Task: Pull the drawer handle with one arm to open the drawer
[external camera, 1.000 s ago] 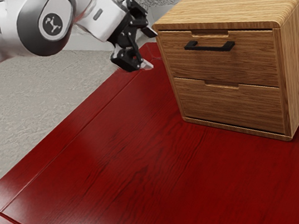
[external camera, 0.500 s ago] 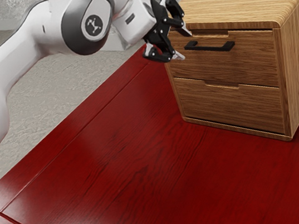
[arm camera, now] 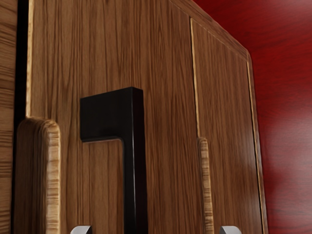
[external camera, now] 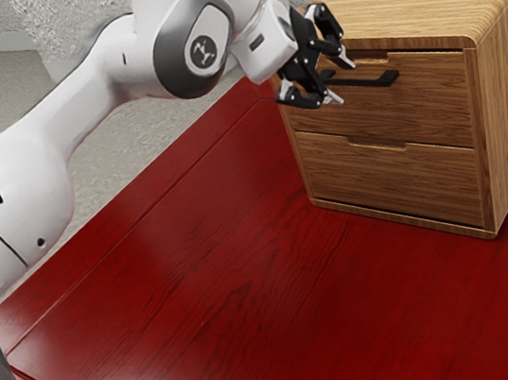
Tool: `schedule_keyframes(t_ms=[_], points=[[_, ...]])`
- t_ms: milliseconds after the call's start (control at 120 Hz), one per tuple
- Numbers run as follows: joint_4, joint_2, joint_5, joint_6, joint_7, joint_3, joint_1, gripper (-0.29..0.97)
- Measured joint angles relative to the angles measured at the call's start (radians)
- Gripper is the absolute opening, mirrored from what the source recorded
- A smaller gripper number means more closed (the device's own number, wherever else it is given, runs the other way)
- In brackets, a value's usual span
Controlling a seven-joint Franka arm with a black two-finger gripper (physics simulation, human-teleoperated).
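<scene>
Claw [external camera: 339, 78] is spread, one finger above and one below the handle [external camera: 373, 80], not pinching anything yet as far as I can tell. Bar sits right between the tips, long axis running sideways across the gap, so closing should catch it near its end on the arm's side. Just behind it is the top drawer [external camera: 385, 108], which looks shut. Pull has to come straight back off the cabinet [external camera: 503, 67], over the surface [external camera: 251, 296].
</scene>
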Motion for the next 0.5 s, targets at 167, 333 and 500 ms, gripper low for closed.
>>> schedule_keyframes(t_ms=[167, 333, 500], points=[[0.009, 0.035, -0.002, 0.004, 0.008, 0.017, -0.012, 0.29], [0.002, 0.045, -0.006, 0.012, 0.014, 0.028, -0.015, 0.24], [-0.133, -0.05, -0.008, 0.035, 0.009, 0.029, -0.01, 0.01]])
